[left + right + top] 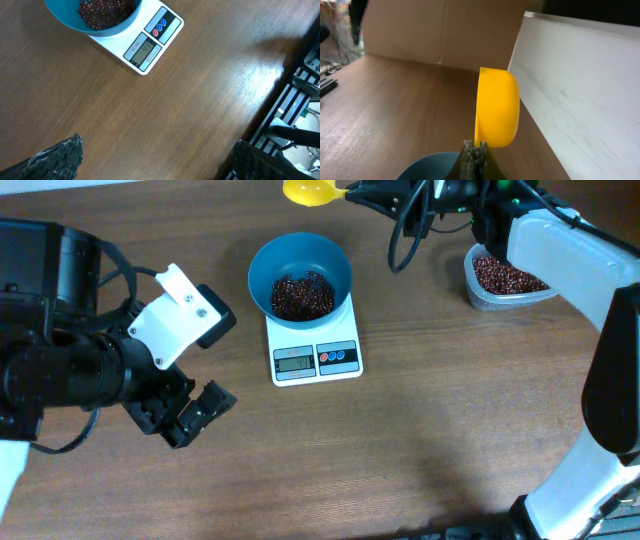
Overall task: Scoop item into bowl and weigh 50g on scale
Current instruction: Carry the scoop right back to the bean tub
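Right fingers (475, 152): clenched on the handle of a yellow scoop (496, 107). The scoop is held in the air beyond the far rim of the bowl (262, 265), turned on its side. No beans show in it from overhead.

Left fingers (192, 413): released, spread wide and holding nothing. They hang over bare tabletop (165, 115), well apart from the scale (315, 350), to its left.

Task items: the bowl stands on the scale. A heap of beans (302, 295) covers its bottom. The clear tub (505, 280), to the right of the scale, holds more beans.

Progress, as a judgement: scooping is well under way. The display (145, 49) is lit, but its figure is too blurred to read with confidence, so the 50 g target cannot be confirmed. Work outstanding is to read the weight, then add or remove beans as needed.
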